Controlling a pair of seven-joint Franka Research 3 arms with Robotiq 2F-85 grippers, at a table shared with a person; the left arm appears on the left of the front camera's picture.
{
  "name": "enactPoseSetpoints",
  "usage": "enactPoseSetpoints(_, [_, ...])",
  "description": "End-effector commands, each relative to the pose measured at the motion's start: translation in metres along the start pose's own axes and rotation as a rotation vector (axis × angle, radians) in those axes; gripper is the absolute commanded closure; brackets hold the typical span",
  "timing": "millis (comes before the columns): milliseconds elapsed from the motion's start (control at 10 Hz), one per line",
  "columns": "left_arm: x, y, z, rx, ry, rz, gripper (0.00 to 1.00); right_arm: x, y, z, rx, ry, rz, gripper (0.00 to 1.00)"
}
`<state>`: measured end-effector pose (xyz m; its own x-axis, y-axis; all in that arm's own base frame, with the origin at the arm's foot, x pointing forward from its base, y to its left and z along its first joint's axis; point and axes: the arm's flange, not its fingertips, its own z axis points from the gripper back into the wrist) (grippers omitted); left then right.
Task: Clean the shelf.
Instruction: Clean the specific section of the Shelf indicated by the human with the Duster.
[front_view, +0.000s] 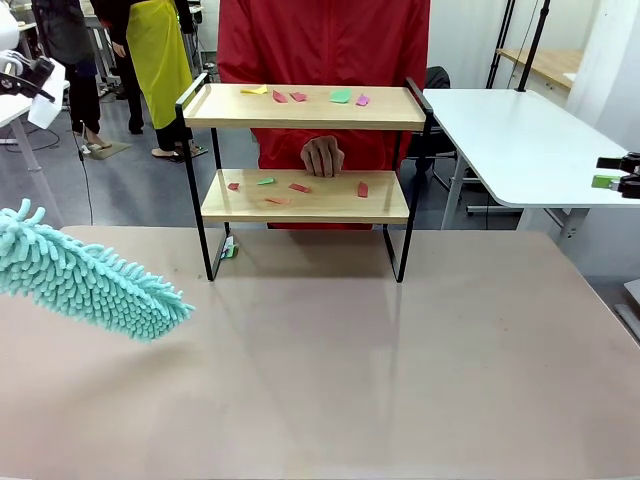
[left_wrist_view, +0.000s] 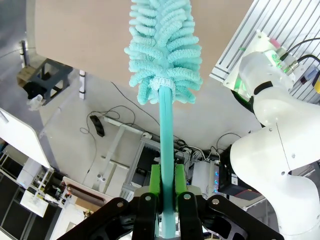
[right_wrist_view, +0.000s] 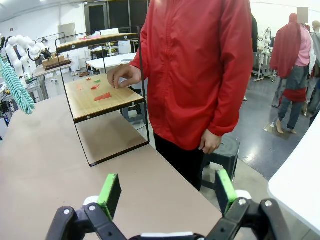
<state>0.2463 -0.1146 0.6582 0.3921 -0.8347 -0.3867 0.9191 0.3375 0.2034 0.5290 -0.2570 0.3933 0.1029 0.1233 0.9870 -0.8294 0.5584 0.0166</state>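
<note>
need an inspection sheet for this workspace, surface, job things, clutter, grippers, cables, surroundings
surface: tan table, with the shelf standing near its far edge
job's things: shelf, two wooden boards on a black frame; teal microfibre duster off to its left, above the table
clutter: coloured paper scraps scattered on both boards
grippers: left gripper jaws shut on the duster's handle; right gripper jaws open, holding nothing
cables: black cables on the floor below the left arm
surroundings: person in a red jacket behind the shelf, one hand at the lower board's far edge; white table to the right
</note>
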Motion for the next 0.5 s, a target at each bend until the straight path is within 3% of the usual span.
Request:
enactPoseSetpoints(0, [-0.0032,0.0001,0.0011,0.001,0.008,0.006,0.87,0.0076,0.0014,-0.0027,-0.01,0.016,-0.006,0.0])
enactPoseSetpoints(400, [-0.0032,0.0001,0.0011,0.001,0.008,0.006,0.87,0.0076,0.0014,-0.0027,-0.01,0.016,-0.006,0.0])
